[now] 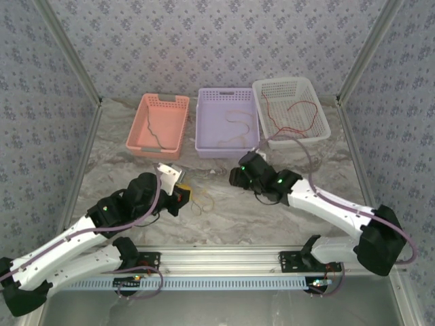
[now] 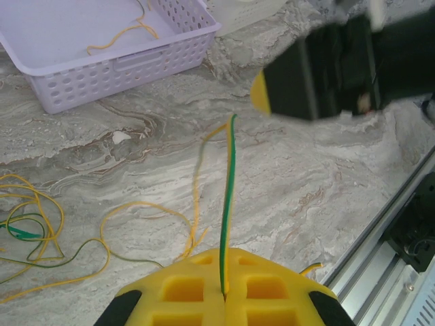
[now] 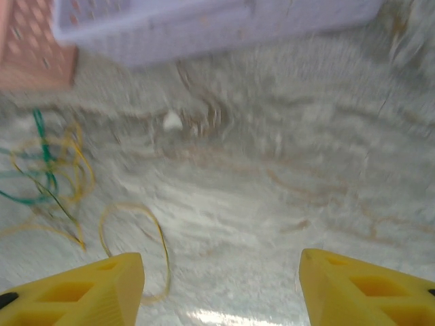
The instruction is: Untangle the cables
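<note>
The green cable point(image 2: 228, 204) is held tight by the left pincer point(image 2: 224, 288), whose yellow fingers point(image 2: 183, 288) are pressed together on it with no gap. From that grip the green cable runs almost straight away from the left pincer. Its bend is seen just below the yellow tip of the right pincer point(image 2: 262, 92), near it but not touching. So the long way of this cable goes from one pincer toward the other. A yellow length point(image 2: 196, 204) is seen close beside it on its left, running back down to the loops on the table, and whether the two are hooked together or are one cable cannot be told. The right pincer point(image 3: 221, 285) is spread wide, and nothing is held between its two fingers point(image 3: 88, 288). The rest of the cables are found in a loose heap point(image 3: 47, 170) of yellow and green loops on the marble table point(image 3: 285, 170). This heap lies off to the left of the right pincer, not under its gap. From above, the heap point(image 1: 200, 200) is seen between the two pincers, just beside the left pincer point(image 1: 178, 197) and a little farther from the right pincer point(image 1: 238, 175). The heap is likely best reached by the right pincer, since the left one is busy. For that, a turn to the left and a move down would be needed, and one loop would have to be picked alone.
</note>
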Motion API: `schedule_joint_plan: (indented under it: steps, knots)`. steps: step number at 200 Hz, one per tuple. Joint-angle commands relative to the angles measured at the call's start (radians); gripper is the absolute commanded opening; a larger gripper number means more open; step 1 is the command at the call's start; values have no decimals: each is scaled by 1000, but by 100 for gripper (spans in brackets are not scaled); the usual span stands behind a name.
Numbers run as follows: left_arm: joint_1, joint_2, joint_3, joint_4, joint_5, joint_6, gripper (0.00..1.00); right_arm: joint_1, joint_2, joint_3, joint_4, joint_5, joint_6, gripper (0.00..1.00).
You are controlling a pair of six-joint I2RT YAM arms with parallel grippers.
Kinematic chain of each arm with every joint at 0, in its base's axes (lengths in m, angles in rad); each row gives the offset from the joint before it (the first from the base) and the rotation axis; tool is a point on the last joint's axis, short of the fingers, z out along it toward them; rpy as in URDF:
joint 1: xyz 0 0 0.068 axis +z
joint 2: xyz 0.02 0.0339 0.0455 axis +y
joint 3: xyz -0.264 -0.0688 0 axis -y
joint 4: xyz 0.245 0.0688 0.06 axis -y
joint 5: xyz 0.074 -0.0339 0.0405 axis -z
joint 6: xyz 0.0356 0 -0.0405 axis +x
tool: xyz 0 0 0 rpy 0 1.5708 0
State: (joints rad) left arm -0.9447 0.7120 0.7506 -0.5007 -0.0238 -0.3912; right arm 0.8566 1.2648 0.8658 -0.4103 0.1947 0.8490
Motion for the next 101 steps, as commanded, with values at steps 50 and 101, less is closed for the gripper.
schedule_joint_plan:
  steps: [50,101]
  knots:
    - [11,-6,26,-28,-41,7,0,109,127,-29,141,-19,-33,63]
    - [15,-22,9,-30,-35,-3,0,205,126,-82,314,21,127,58]
